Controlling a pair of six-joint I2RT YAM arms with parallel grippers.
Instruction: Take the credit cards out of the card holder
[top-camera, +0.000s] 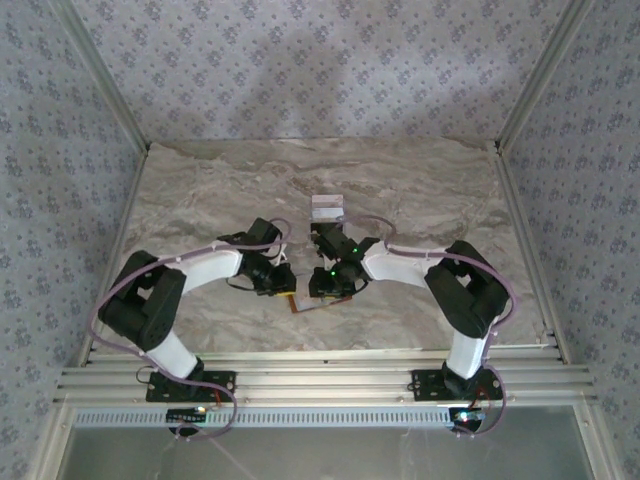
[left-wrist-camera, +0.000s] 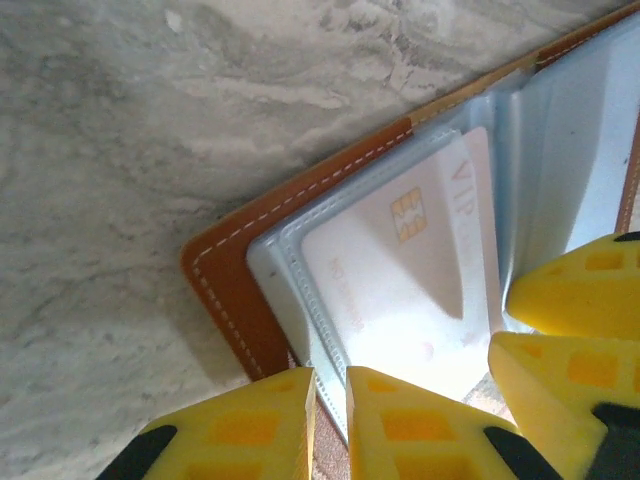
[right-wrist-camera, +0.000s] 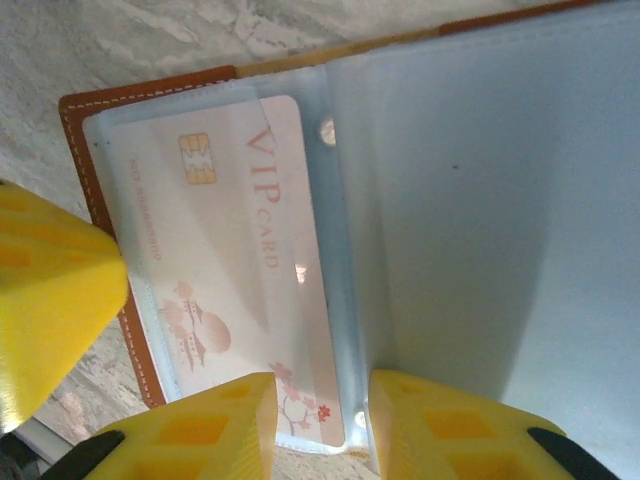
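- Open card holder holds 1 whitish credit card in a clear sleeve.
- Left gripper is slightly open at the holder's edge.
- Right gripper straddles the sleeve; grip unclear.

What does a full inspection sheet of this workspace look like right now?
Surface: marble table, veined grey.
Job's things: holder lies open; a whitish VIP card sits in its clear sleeve.
Clutter: small pale block behind the claws.
Claws: left claw slightly open at the holder's edge; right claw straddles the card's end, grip unclear.
Cables: pale cables loop out at both sides, away from the holder.
Surroundings: patterned walls, metal rails at the near edge.
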